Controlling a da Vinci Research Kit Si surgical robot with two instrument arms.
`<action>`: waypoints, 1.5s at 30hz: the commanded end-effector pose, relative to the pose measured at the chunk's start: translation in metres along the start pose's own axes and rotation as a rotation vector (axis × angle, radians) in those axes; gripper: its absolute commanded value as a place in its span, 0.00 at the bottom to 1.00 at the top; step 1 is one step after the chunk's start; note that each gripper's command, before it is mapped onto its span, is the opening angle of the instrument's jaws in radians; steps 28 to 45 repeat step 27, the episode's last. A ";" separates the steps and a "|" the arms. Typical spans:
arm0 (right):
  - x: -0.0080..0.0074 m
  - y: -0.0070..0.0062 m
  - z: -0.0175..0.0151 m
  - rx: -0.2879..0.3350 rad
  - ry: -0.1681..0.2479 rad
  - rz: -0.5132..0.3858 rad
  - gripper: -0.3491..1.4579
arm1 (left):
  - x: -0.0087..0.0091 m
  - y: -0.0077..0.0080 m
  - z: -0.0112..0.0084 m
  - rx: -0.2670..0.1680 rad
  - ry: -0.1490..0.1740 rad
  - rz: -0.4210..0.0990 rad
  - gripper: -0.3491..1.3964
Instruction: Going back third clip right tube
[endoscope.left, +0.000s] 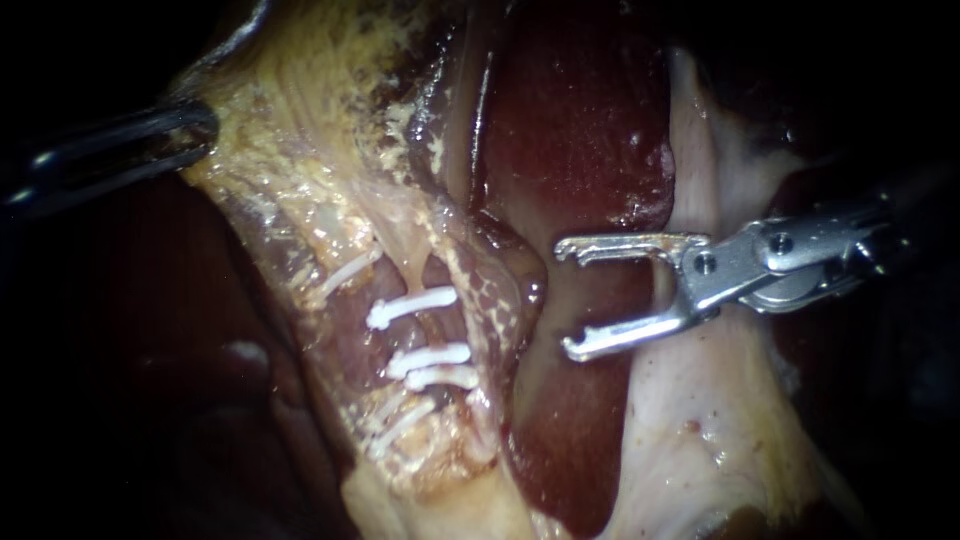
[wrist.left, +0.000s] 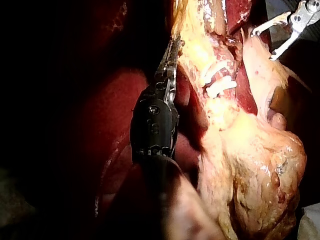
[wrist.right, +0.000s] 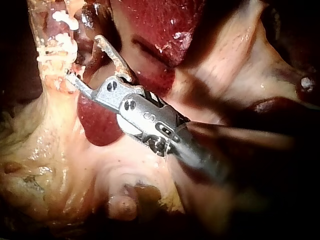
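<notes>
Three white clips (endoscope.left: 428, 357) lie across the right tube (endoscope.left: 436, 330) in the middle of the endoscope view; they also show in the left wrist view as clips (wrist.left: 220, 82). My right instrument (endoscope.left: 565, 298) comes in from the right. Its jaws stand wide open with nothing between them, a short way right of the clips, over dark liver. In the right wrist view the right instrument (wrist.right: 82, 57) has its jaws open beside the clips (wrist.right: 60, 40). My left instrument (endoscope.left: 203, 125) is at the upper left, shut on the yellowish gallbladder tissue (endoscope.left: 290, 120).
Dark red liver (endoscope.left: 580, 130) fills the upper middle. Pale membrane (endoscope.left: 700, 400) spreads below the right instrument. Two more white clips (endoscope.left: 345, 272) lie under thin tissue left of the tube. The gallbladder's yellow bulk (wrist.left: 250, 165) hangs beside the left instrument (wrist.left: 173, 50).
</notes>
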 end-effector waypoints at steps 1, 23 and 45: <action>-0.0001 0.0000 0.0001 0.000 0.000 0.000 0.52 | 0.0005 -0.0003 0.0005 0.002 -0.003 0.003 0.00; -0.0002 0.0001 0.0001 -0.002 0.008 0.000 0.52 | 0.0054 -0.0027 0.0119 0.035 0.051 0.073 0.00; -0.0002 0.0001 0.0000 -0.002 0.008 0.000 0.52 | 0.0056 -0.0027 0.0121 0.035 0.050 0.074 0.00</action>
